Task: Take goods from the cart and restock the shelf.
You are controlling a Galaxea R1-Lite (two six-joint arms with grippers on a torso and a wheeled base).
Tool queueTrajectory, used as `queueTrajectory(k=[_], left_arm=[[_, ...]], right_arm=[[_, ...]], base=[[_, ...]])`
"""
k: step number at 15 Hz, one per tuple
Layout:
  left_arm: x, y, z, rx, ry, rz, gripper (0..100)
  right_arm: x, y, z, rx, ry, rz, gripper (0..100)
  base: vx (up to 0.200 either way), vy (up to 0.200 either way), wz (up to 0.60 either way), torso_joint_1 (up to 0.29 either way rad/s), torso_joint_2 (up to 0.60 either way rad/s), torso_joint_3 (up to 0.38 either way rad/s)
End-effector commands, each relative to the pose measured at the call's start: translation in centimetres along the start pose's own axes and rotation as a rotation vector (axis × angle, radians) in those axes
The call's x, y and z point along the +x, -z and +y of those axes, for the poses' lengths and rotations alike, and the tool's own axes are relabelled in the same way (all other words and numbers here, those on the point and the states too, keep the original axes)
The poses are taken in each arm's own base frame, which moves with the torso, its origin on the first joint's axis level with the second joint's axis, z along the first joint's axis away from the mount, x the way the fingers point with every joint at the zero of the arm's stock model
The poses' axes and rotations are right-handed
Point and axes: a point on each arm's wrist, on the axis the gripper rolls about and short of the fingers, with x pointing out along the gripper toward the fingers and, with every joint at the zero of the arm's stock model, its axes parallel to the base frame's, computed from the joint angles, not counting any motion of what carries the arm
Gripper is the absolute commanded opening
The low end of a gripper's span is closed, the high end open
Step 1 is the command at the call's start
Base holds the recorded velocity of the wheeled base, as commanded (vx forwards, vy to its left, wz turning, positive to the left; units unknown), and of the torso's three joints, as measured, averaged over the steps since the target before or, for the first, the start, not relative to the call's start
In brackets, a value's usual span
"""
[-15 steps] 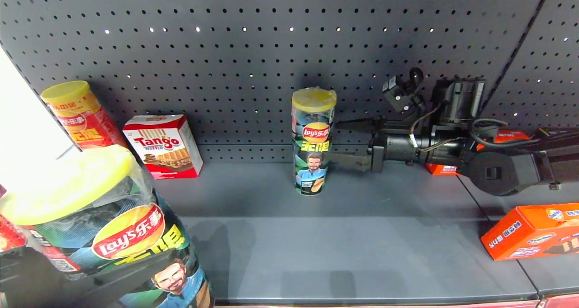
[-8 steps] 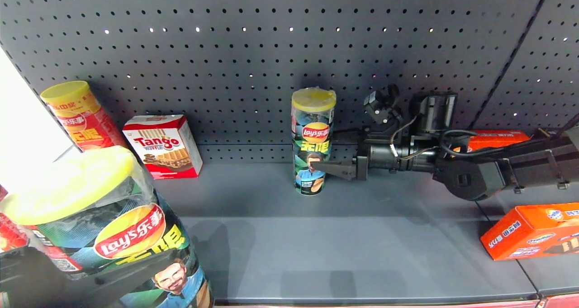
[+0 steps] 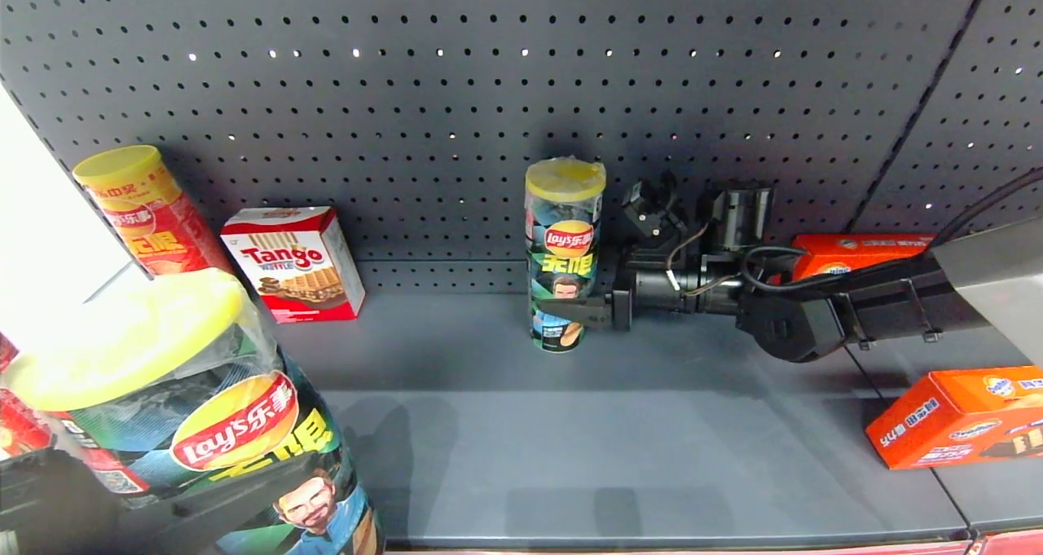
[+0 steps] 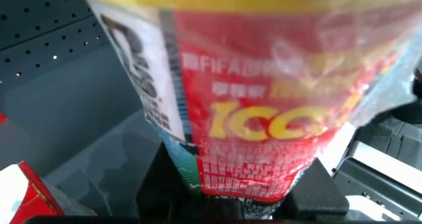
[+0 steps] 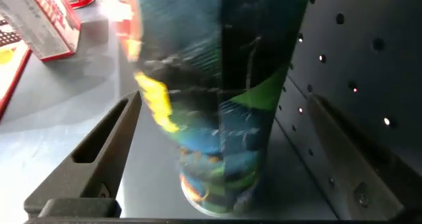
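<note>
"Where was the can when you looked?"

"The green can (image 3: 565, 237) stood upright on the shelf (image 3: 652, 441), far back and close to the pegboard (image 3: 407, 90). The right hand (image 3: 570, 298) had come in from the side at about the can's lower half. Its fingers were spread, one in front of the can and one behind, with a gap on each side."

"So it wasn't gripping it. What worried you?"

"It's a tall, narrow can on a small base. I thought that if the hand drew back crooked, the front finger could clip the can and tip it over. If the hand closed off-centre instead, one finger would touch first and shove the can against the pegboard or spin it."

"And the other arm?"

"The left hand (image 4: 241, 194) was pinched on a second can (image 3: 187, 408), low and near the shelf's front edge. The can was wrapped in loose clear film, which looked slippery to me, and I could picture it sliding in the grip."

"Was anything nearby that it could knock over?"

"A wafer box (image 3: 295, 262) and a red can (image 3: 143, 209) stood along the back on that side. If the held can swung in wide it could bump them. The orange box (image 3: 961, 416) on the far right seemed safely out of the way."
</note>
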Motion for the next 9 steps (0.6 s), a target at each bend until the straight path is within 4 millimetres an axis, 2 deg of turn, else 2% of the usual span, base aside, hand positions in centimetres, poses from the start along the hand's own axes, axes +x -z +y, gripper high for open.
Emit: queueTrajectory(k=[1, 2, 3, 9], left_arm=[[0.0, 0.01, -0.01, 0.0, -0.001, 0.0, 0], [-0.01, 0.06, 0.0, -0.001, -0.004, 0.002, 0], [-0.04, 0.09, -0.02, -0.001, -0.004, 0.002, 0], [-0.07, 0.12, -0.03, -0.001, -0.004, 0.002, 0]], right_arm=[[0.88, 0.28, -0.19, -0.002, -0.009, -0.004, 100], [1.05, 0.38, -0.35, -0.004, -0.011, -0.007, 100], [1.15, 0.35, -0.26, -0.005, -0.012, -0.008, 0], [1.56, -0.4, 0.58, -0.011, -0.024, -0.018, 0]], base=[[0.0, 0.0, 0.0, 0.0, 0.0, 0.0], [0.0, 0.0, 0.0, 0.0, 0.0, 0.0], [0.0, 0.0, 0.0, 0.0, 0.0, 0.0], [0.0, 0.0, 0.0, 0.0, 0.0, 0.0]])
